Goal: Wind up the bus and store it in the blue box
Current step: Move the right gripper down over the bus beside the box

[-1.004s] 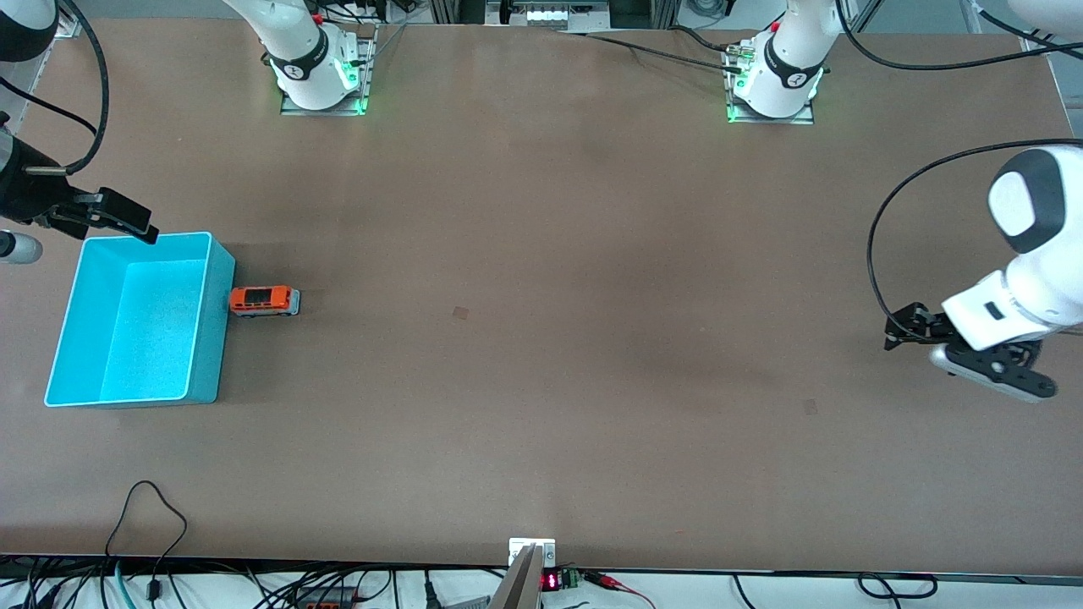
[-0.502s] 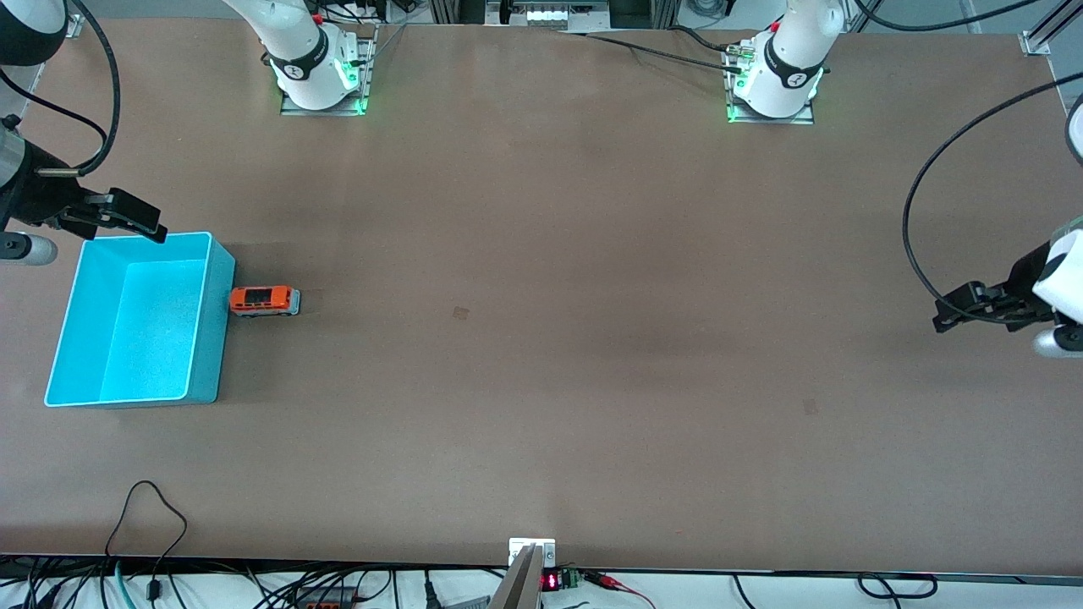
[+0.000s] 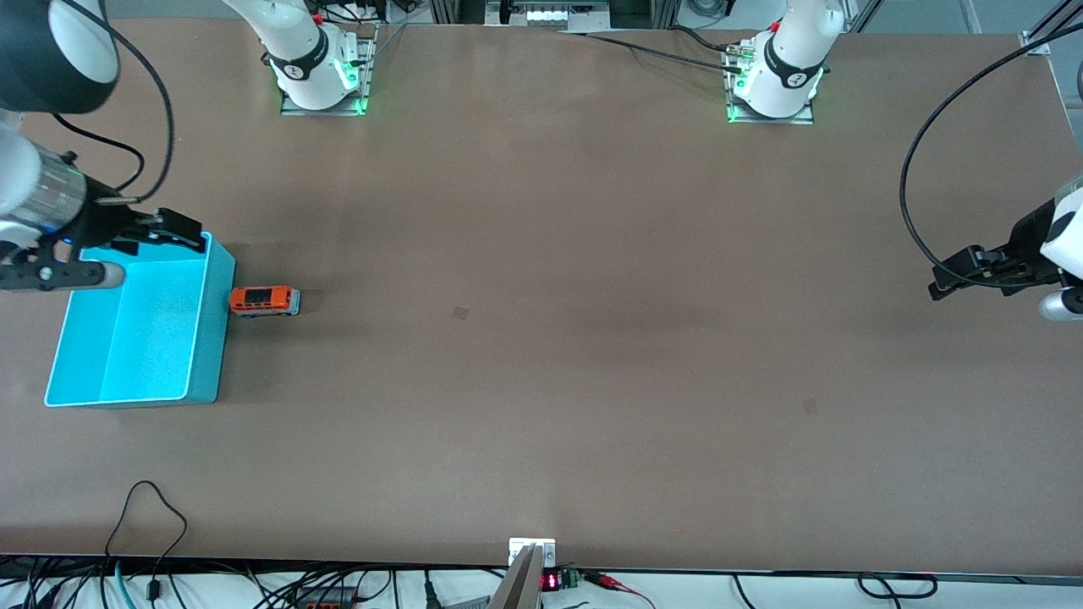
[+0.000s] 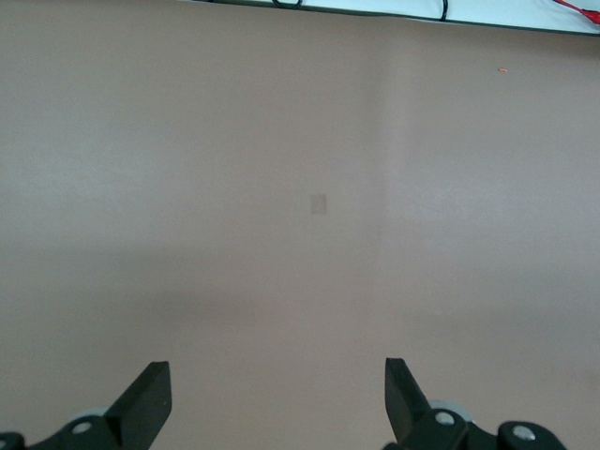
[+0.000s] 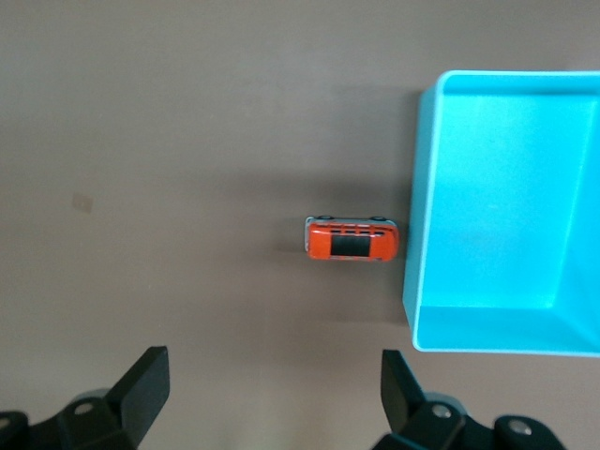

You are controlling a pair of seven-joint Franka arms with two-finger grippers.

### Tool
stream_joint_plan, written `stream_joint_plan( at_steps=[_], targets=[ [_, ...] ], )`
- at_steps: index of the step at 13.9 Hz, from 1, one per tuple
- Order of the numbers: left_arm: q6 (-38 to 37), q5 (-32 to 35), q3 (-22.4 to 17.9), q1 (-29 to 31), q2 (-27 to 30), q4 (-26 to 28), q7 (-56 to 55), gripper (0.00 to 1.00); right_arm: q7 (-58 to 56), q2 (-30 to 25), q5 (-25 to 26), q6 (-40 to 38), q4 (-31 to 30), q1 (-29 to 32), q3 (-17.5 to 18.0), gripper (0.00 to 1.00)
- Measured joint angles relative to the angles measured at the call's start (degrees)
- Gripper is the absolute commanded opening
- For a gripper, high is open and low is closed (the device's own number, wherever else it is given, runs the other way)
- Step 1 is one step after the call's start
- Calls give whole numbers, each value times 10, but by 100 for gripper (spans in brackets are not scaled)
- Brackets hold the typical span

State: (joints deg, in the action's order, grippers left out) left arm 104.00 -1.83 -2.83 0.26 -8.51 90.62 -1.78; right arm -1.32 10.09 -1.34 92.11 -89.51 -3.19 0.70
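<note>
The small orange-red bus (image 3: 264, 301) stands on the table, its end right against the side wall of the blue box (image 3: 213, 338), at the right arm's end of the table. The right wrist view shows the bus (image 5: 352, 239) and the box (image 5: 417, 281) too. My right gripper (image 3: 173, 230) is open and empty, up in the air over the box's corner toward the robots' bases. My left gripper (image 3: 956, 275) is open and empty over bare table at the left arm's end. The left wrist view shows only bare table between its open fingers (image 4: 150, 398).
The brown table (image 3: 541, 338) stretches wide between the two arms. Cables and a small electronics board (image 3: 550, 579) lie along the table edge nearest the front camera. The arms' bases (image 3: 317, 76) stand along the edge farthest from the camera.
My right gripper has moved from outside the box's corner to over it, toward the bus. My left arm has swung up and outward toward its table end. The bus and box have not moved.
</note>
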Motion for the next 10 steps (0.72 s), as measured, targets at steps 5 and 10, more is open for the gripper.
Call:
stream_joint_plan(
  at_steps=[5,10],
  targets=[
    [3,0,15,15,5,9,0,100,-76,14,0,-2,-29,-4,-4,100],
    [-51,0,38,34,12,9,0,100,-188,15,1,68,-105,8,-7,100]
  ],
)
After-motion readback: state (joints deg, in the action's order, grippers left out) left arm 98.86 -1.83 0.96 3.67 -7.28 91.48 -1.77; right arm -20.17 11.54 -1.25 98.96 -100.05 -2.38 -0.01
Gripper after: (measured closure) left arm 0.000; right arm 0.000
